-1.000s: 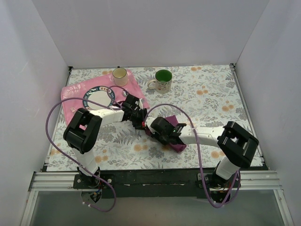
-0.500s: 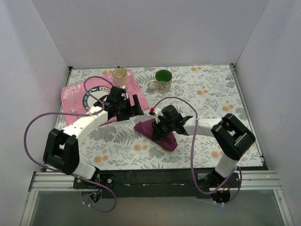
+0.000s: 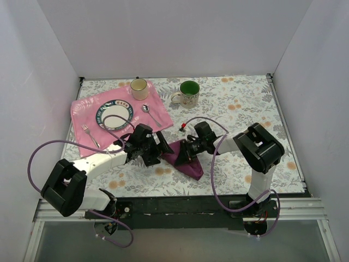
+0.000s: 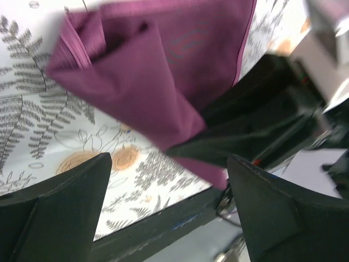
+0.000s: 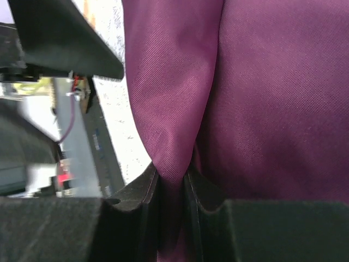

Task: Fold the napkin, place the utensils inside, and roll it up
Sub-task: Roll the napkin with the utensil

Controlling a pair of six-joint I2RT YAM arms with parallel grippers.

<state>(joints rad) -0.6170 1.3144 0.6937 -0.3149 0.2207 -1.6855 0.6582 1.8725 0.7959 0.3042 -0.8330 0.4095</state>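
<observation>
The dark purple napkin [image 3: 189,166] lies crumpled on the floral tablecloth near the front middle. My right gripper [image 3: 186,152] is shut on a pinched fold of the napkin [image 5: 174,109], as the right wrist view [image 5: 173,183] shows. My left gripper [image 3: 162,148] is open and empty just left of the napkin [image 4: 152,71]; its fingers [image 4: 60,207] stand wide apart beside the cloth in the left wrist view. The fork [image 3: 90,136] lies on the pink mat's left part. The spoon [image 3: 151,115] lies on the mat right of the plate.
A light pink mat [image 3: 82,112] at the back left holds a plate [image 3: 114,114] and a yellow mug [image 3: 139,88]. A green mug [image 3: 188,93] stands at the back middle. The table's black front edge [image 4: 152,232] is close below the left gripper. White walls enclose the table.
My left gripper has moved from over the pink mat toward the front, to the napkin's left side. The right gripper still holds the napkin; it has shifted a little to the left.
</observation>
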